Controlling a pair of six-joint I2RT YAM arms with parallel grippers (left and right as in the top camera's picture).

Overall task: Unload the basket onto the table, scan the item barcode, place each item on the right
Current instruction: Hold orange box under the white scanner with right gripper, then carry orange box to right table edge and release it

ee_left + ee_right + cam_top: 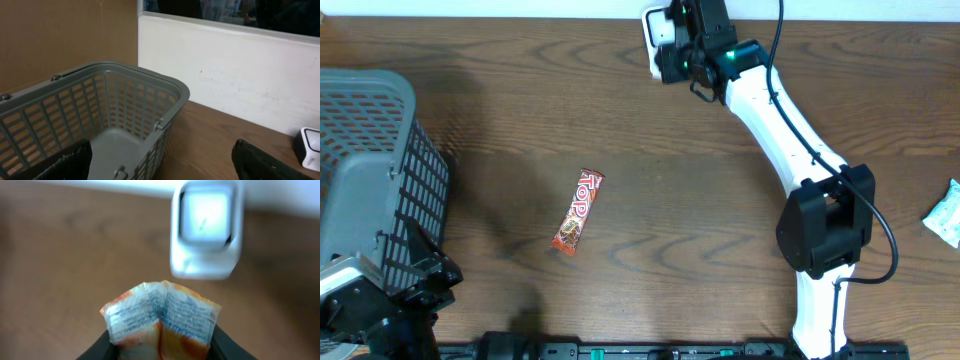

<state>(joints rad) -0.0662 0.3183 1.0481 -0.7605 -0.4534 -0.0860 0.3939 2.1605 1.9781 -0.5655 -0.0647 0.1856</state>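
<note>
My right gripper (162,342) is shut on a crumpled orange and white snack packet (162,311), its printed back side facing the wrist camera. Just beyond the packet stands the white barcode scanner (205,227), blurred, with its window toward me. From overhead, the right gripper (686,50) is at the table's far edge, right beside the scanner (655,30); the packet is hidden there. My left gripper (162,162) stands open and holds nothing, high at the near left (420,280) beside the basket.
A grey plastic basket (370,95) fills the left side, and its rim (115,67) shows in the left wrist view. A red "Top" candy bar (578,212) lies mid-table. A pale packet (946,212) sits at the right edge. A white wall borders the far side.
</note>
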